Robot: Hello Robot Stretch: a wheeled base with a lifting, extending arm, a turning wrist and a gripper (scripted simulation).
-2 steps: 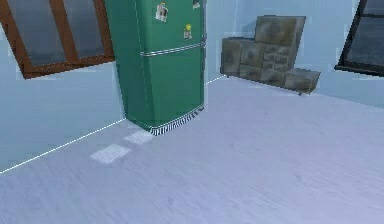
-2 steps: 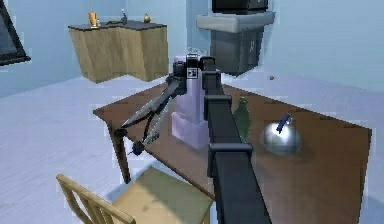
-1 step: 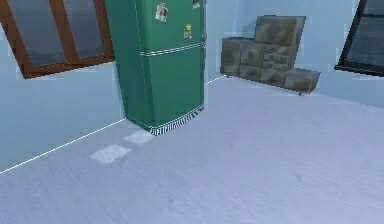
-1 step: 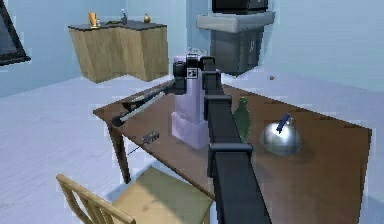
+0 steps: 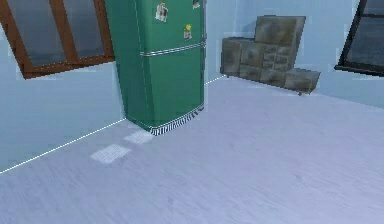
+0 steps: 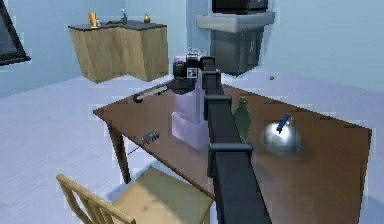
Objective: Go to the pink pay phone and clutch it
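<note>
A pale pink boxy thing [image 6: 187,118], which may be the pay phone, stands on the brown wooden table [image 6: 320,170] in the arm side view. The dark arm bar rises from the bottom edge and passes just right of this box. Its white marked squares sit above the box. Left of them the gripper [image 6: 147,95] reaches out low over the table's far left corner. With the tabletop behind its far end, I cannot tell whether it holds anything.
On the table also stand a green bottle [image 6: 241,115], a silver domed thing [image 6: 279,138] and a small dark item [image 6: 150,137]. A wooden chair [image 6: 125,200] stands at the near side. Wooden cabinets [image 6: 118,52] line the far wall. Ahead are a green fridge [image 5: 160,60] and a stone-patterned cabinet with drawers.
</note>
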